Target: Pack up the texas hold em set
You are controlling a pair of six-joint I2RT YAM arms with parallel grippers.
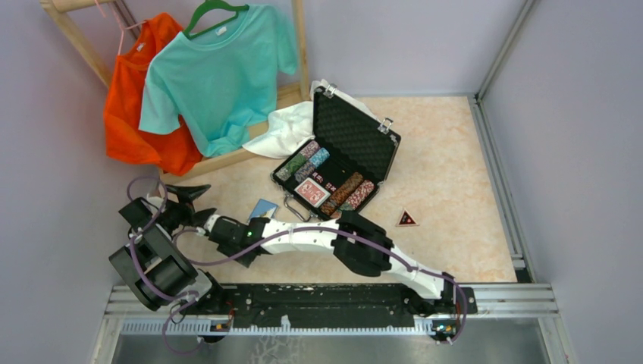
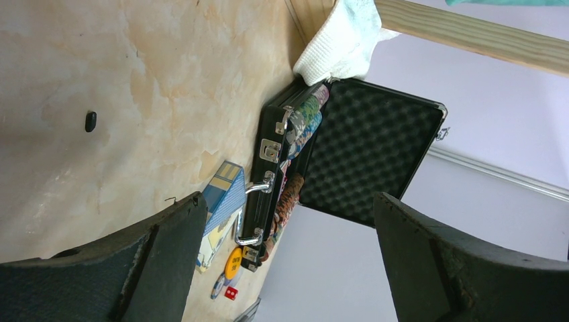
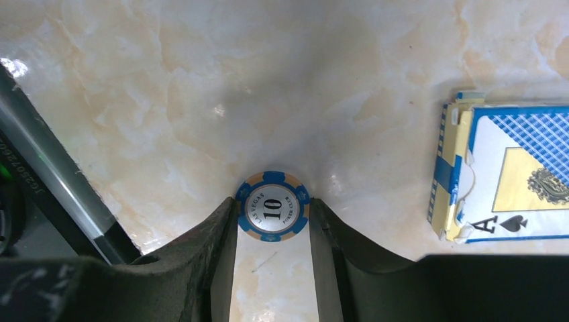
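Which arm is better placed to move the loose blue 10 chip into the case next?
Right: the right gripper has its fingers against both edges of the blue 10 chip on the table. The left gripper hangs open and empty.

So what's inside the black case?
Rows of coloured poker chips and a red card deck lie in the open, foam-lined case. Anything beneath them is covered.

Lilac walls enclose a marbled beige tabletop; at its far-left corner, a wooden rack holds an orange shirt and a teal shirt.
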